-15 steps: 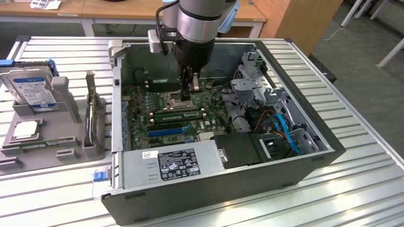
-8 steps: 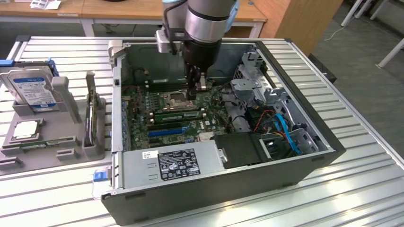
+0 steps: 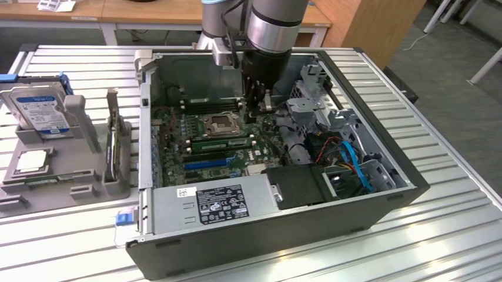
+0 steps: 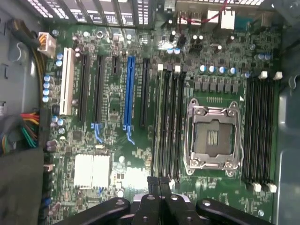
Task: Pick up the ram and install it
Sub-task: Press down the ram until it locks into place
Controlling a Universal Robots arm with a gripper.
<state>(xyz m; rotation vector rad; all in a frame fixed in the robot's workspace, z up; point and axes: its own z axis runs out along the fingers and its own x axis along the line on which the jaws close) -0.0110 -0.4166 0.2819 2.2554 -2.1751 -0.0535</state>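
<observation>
Gripper (image 4: pixel 160 185) with jaws tight together, seemingly empty, near black memory slots (image 4: pixel 169 122); power-supply label (image 3: pixel 222 204) print illegible.

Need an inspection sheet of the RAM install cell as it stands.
Surface: slatted metal table, with the open PC case on it.
Job's things: ram stands in a slot beside the CPU socket.
Clutter: hard drive in the grey fixture.
Grippers: gripper shut, empty, above the motherboard.
Cables: blue cables inside the case.
Surroundings: wooden desks, grey floor.
</observation>
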